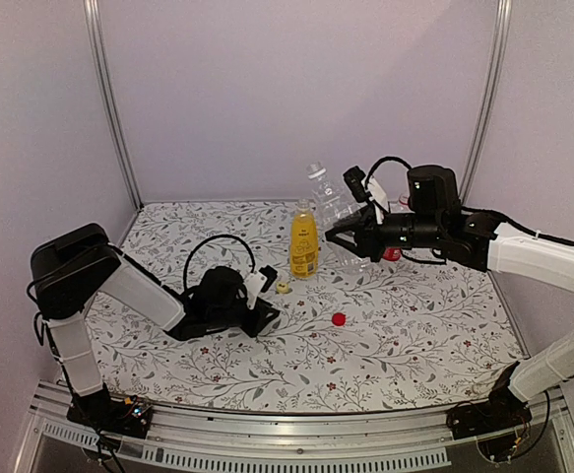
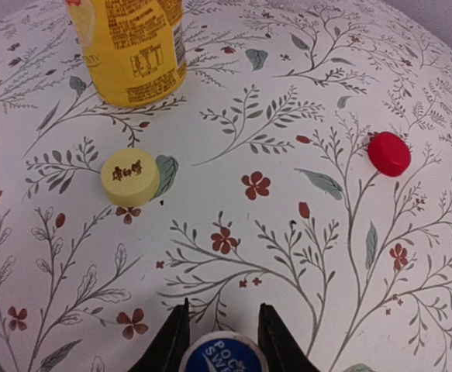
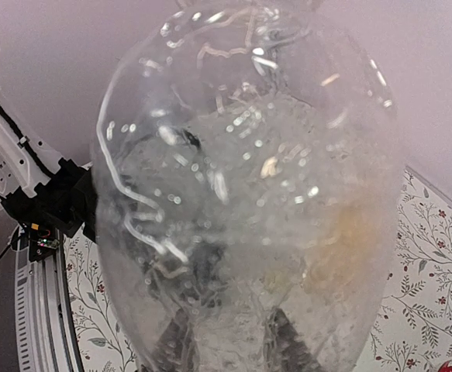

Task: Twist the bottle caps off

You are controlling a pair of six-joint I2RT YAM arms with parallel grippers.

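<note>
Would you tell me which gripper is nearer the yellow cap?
Left. The left gripper sits just beside the yellow cap; the right gripper holds the clear bottle farther off.

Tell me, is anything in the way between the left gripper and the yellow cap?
Nothing lies on the table between the left gripper and the yellow cap. But that gripper holds the blue cap, so its jaws are full.
</note>
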